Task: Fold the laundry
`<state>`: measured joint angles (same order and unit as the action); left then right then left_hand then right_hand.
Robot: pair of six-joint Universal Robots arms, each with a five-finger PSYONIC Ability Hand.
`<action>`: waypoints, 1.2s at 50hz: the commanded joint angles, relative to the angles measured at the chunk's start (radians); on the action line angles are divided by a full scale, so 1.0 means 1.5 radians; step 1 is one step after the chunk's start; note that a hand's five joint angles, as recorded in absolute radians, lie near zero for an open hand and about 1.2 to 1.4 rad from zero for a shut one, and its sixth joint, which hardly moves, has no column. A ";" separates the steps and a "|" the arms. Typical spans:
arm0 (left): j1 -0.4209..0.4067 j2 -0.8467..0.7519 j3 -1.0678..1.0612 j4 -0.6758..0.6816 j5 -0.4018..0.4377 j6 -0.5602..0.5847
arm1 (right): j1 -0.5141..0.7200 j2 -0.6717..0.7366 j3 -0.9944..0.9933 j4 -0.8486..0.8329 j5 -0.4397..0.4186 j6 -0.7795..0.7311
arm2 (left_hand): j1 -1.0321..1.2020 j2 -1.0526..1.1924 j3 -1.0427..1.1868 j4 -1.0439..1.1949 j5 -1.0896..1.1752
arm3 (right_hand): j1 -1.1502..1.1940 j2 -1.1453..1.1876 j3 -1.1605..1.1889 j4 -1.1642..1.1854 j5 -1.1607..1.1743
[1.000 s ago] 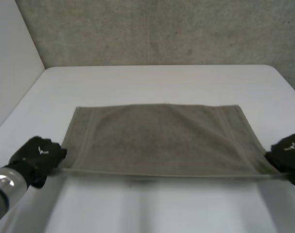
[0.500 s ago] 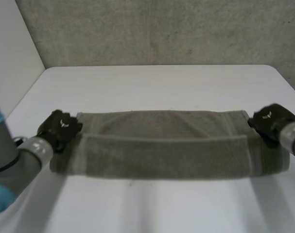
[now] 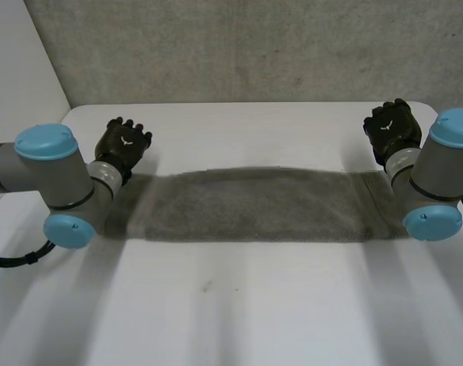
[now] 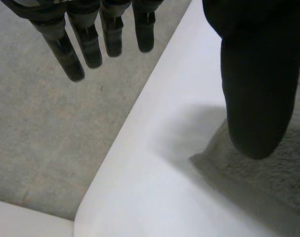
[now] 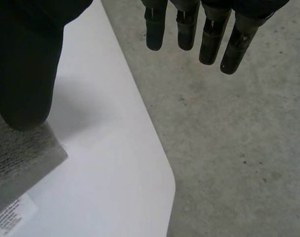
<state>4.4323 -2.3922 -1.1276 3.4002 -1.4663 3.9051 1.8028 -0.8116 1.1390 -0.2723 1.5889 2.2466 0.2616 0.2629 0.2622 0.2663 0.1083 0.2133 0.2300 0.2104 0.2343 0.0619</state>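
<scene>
On the white table (image 3: 239, 305) one grey-green towel (image 3: 254, 206) is lying folded into a long band between my two arms. I am holding my left hand (image 3: 123, 145) near its far left corner and my right hand (image 3: 393, 128) near its far right corner. Both are hanging with fingers straight and apart from the thumb, gripping nothing. A single white tag (image 5: 11, 215) is showing at the corner by my right thumb, its print too small to read.
</scene>
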 commanded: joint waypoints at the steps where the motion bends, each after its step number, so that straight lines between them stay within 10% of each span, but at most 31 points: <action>1: -0.009 0.081 -0.076 -0.003 -0.002 -0.011 | 0.001 -0.099 0.062 0.012 0.008 0.039 | -0.058 -0.059 -0.058 -0.061 -0.072 | -0.026 -0.037 -0.024 -0.040 -0.041; 16: -0.003 0.338 -0.399 0.066 0.005 -0.237 | -0.098 -0.250 0.247 0.304 -0.138 0.212 | -0.058 -0.059 -0.058 -0.061 -0.072 | 0.039 0.028 0.041 0.025 0.024; 27: -0.001 0.372 -0.491 0.167 0.004 -0.300 | -0.171 -0.231 0.338 0.204 -0.245 0.223 | -0.058 -0.059 -0.058 -0.061 -0.072 | 0.277 0.265 0.278 0.263 0.261; 41: 0.008 0.373 -0.494 0.169 0.005 -0.301 | -0.189 -0.151 0.334 0.106 -0.240 0.210 | -0.058 -0.059 -0.058 -0.061 -0.072 | 0.398 0.387 0.400 0.384 0.382; 43: 0.007 0.373 -0.495 0.169 0.005 -0.301 | -0.200 -0.138 0.325 0.088 -0.239 0.203 | -0.058 -0.059 -0.058 -0.061 -0.072 | 0.786 0.775 0.788 0.772 0.771; 54: 0.007 0.377 -0.496 0.169 0.004 -0.302 | -0.277 -0.164 0.313 0.014 -0.089 0.034 | -0.058 -0.059 -0.058 -0.061 -0.072 | 0.789 0.777 0.791 0.775 0.773; 60: 0.007 0.384 -0.496 0.169 0.004 -0.303 | -0.273 -0.198 0.314 0.006 -0.098 0.023 | -0.058 -0.059 -0.058 -0.061 -0.072 | 0.789 0.777 0.791 0.775 0.773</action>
<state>4.4428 -1.8238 -1.8708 3.6540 -1.4597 3.4515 1.3971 -1.0620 1.6108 -0.2503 1.4301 2.3224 0.1774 0.1659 0.1704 0.1693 0.0328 0.9545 1.1770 1.1807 1.1912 0.9687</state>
